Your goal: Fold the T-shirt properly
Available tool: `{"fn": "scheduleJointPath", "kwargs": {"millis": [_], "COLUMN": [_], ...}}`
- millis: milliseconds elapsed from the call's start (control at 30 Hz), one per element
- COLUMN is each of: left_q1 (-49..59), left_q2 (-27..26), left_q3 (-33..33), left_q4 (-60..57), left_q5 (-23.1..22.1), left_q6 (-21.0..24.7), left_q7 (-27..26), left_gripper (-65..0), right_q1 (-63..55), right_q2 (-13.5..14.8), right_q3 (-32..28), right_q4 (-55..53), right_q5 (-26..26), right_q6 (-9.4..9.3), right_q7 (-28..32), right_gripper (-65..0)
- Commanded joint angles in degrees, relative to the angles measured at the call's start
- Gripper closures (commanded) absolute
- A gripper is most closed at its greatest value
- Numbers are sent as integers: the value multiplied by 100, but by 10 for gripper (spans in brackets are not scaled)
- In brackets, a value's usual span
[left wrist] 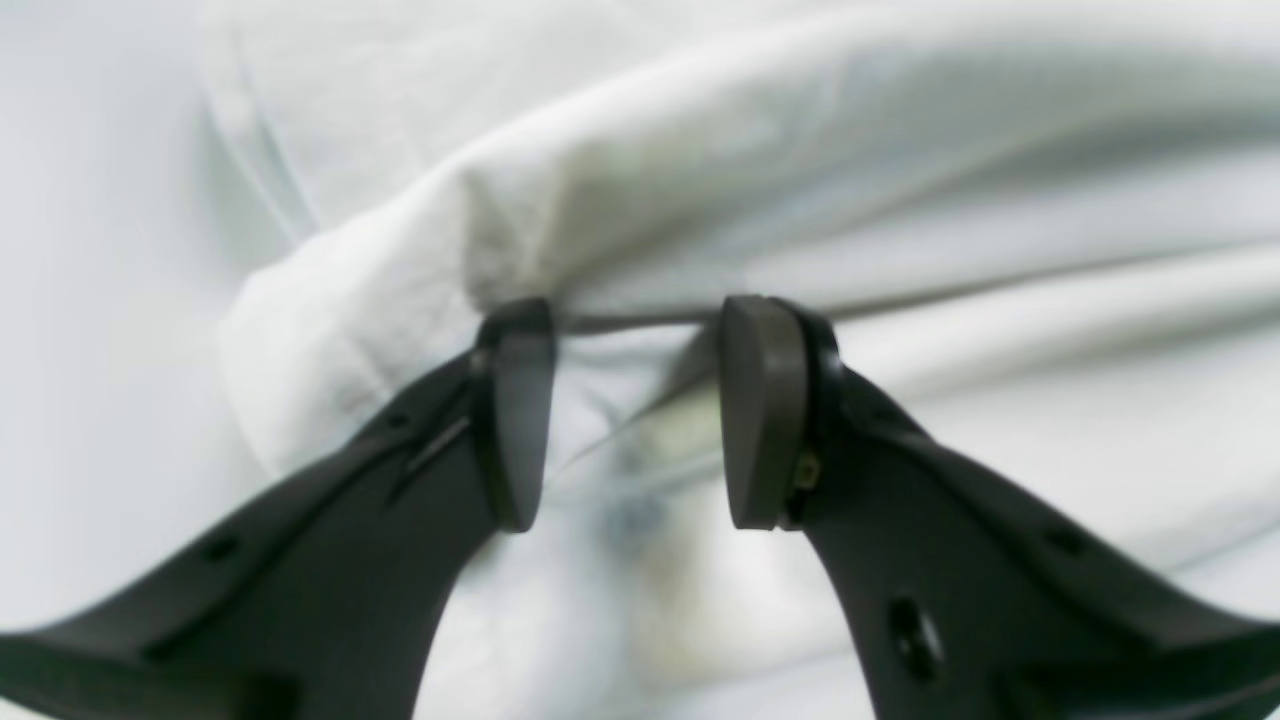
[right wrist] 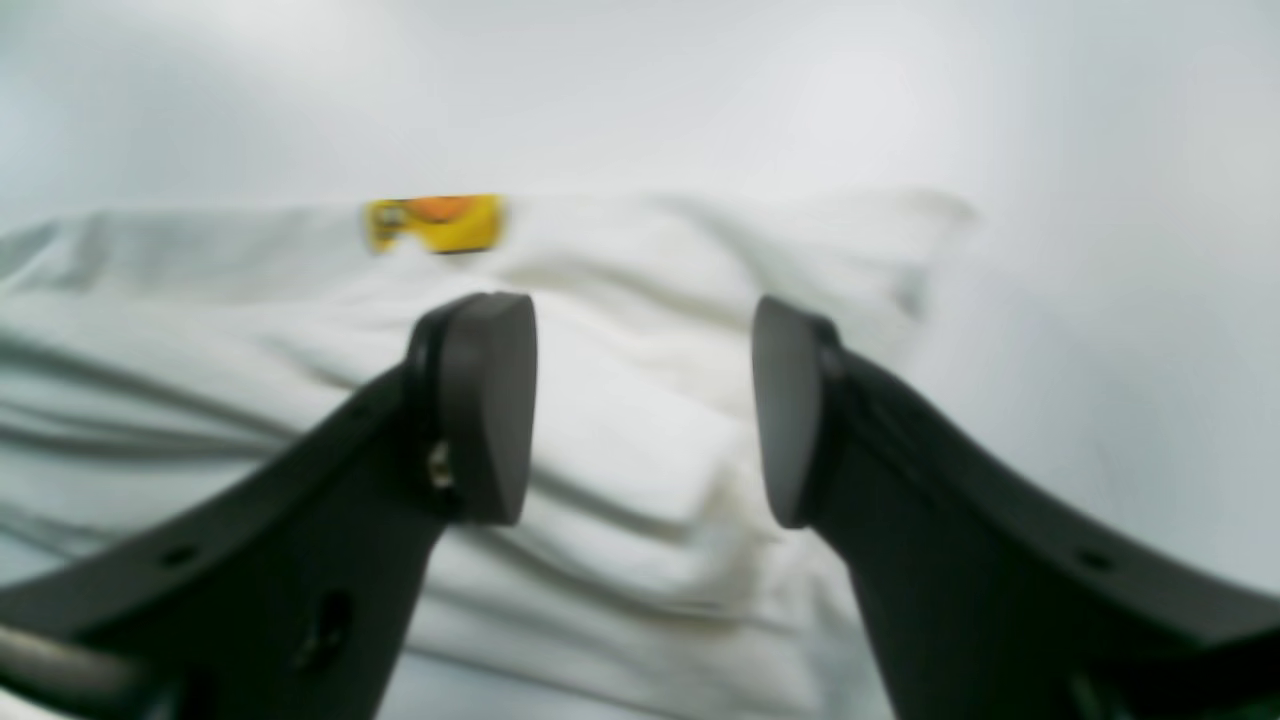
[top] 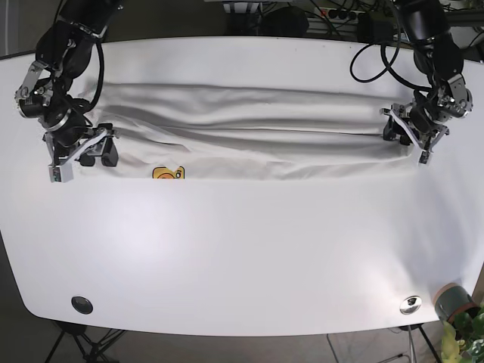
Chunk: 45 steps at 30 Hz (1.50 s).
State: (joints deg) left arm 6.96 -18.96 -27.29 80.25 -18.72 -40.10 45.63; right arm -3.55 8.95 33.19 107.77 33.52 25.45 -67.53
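White T-shirt (top: 249, 128) lies stretched in a long wrinkled band across the far half of the counter (top: 242, 257). Left pincer (left wrist: 635, 410) still part shut at one end, right pincer (right wrist: 645, 410) released at the other, near yellow print (right wrist: 435, 222).

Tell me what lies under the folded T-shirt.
The white T-shirt lies stretched across the white table, which shows bare all round it. Its lower layers and any tabletop directly beneath are covered; only a yellow label peeks at its front edge.

The base view is looking straight down on the desk (top: 242, 257); both wrist views are peering close past their fingers (left wrist: 515, 420) at opposite T-shirt (top: 249, 144) ends.
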Motion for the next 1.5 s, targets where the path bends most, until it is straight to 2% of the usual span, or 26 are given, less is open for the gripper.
{"fn": "scheduleJointPath", "kwargs": {"millis": [0, 267, 433, 633, 700, 833, 1000, 1267, 1467], "left_q1": [-59, -59, -68, -85, -103, -103, -208, -490, -490], "left_q2": [-104, -113, -121, -297, -315, -429, -596, -719, -728], "left_q3": [-45, -344, -396, -379, -370, -361, -71, 61, 34], "left_q4": [446, 1193, 1131, 516, 94, -302, -732, -1418, -1049], "left_q5": [-66, -66, -66, -66, -66, -58, -58, -66, -102], "left_q6": [10, 10, 10, 10, 10, 10, 10, 10, 10], "left_q7": [-101, 321, 365, 338, 154, -180, -224, -453, -259], "left_gripper": [-246, -246, -246, -246, -247, -247, -247, -247, -247], "right_q1": [78, -10, -150, -221, -300, -379, -150, 447, 738], "right_q2": [-126, -310, -293, 112, 323, 569, 920, 1237, 1421], "right_q3": [-185, -985, -1038, -1222, -1416, -1715, -2224, -2506, -2778], "right_q4": [384, 208, -284, -1128, -1462, -1972, -2763, -3572, -3651], "right_q5": [46, 2, 2, 2, 2, 2, 2, 2, 11], "right_q6": [-9, -9, -9, -9, -9, -9, -9, -9, -9], "right_q7": [-100, -56, 524, 981, 1298, 1746, 2344, 2555, 2555], "right_gripper": [-331, -327, -327, -327, -327, -327, -327, -327, -327]}}
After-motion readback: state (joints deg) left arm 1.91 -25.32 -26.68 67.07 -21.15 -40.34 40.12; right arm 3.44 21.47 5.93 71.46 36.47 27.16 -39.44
